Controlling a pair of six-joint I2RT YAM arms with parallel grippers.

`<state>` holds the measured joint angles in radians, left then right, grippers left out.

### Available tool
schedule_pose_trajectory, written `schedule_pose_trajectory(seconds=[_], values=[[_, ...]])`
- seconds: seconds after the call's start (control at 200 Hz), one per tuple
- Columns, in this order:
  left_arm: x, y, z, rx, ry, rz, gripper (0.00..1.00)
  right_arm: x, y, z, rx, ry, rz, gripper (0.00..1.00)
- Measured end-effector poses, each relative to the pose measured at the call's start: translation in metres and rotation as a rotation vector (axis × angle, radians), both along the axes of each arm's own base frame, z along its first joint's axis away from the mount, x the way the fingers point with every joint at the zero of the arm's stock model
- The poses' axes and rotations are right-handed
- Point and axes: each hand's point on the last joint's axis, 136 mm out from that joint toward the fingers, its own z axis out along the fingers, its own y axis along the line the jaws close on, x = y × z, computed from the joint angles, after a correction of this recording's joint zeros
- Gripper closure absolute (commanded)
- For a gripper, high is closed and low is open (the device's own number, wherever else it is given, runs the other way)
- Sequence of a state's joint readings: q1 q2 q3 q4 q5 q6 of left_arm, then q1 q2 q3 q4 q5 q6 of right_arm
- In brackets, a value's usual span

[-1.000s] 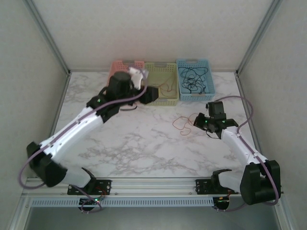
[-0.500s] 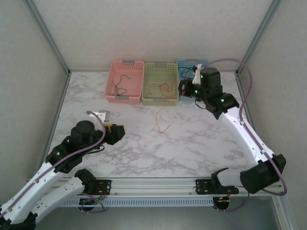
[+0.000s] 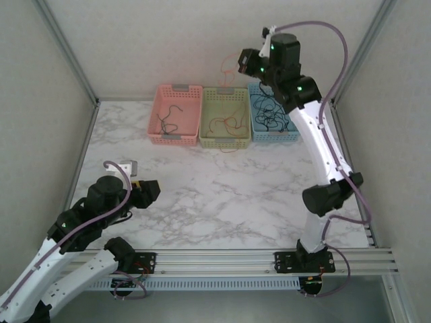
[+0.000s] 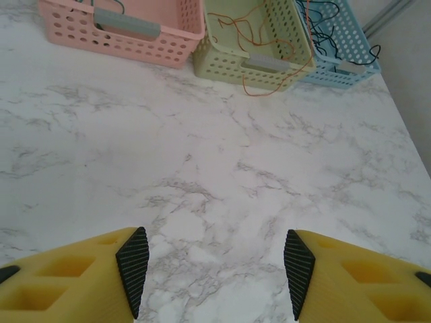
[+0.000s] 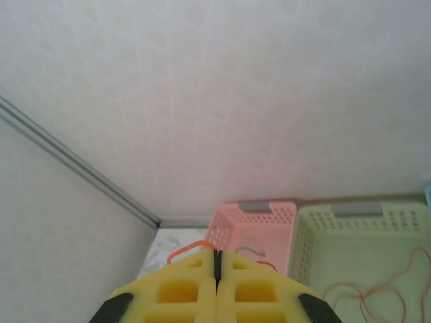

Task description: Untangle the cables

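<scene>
1. Your thin orange cable is up in the air: it loops out just beside the right tool, high over the back of the worktop. In the right wrist view the cable curls out of the seam of the yellow fingers.
2. The right tool is clenched on that orange cable, its fingers pressed together.
3. More orange cables lie in the pale green perforated plastic basket, and one strand hangs over its near wall onto the marble.
4. A tangle of black cables sits in the light blue basket to its right, and one dark cable lies in the pink basket to its left (all three baskets stand in a row against the back wall).
5. Your left tool hangs well up over the near left of the worktop, well apart from the baskets. It is released, with bare marble between its fingers.
</scene>
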<state>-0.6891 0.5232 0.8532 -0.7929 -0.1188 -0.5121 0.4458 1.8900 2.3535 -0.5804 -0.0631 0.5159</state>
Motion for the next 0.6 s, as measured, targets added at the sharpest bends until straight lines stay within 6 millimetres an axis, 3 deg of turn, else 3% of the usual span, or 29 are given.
schedule_pose_trajectory(seconds=[0.19,0.601], values=[[-0.001,0.005,-0.005,0.026,0.016,0.015,0.42,0.018,0.008,0.056,0.07,-0.167,-0.001,1.0],[-0.002,0.007,-0.007,0.036,0.021,0.021,0.41,0.02,0.011,0.102,0.121,-0.378,0.007,1.0]])
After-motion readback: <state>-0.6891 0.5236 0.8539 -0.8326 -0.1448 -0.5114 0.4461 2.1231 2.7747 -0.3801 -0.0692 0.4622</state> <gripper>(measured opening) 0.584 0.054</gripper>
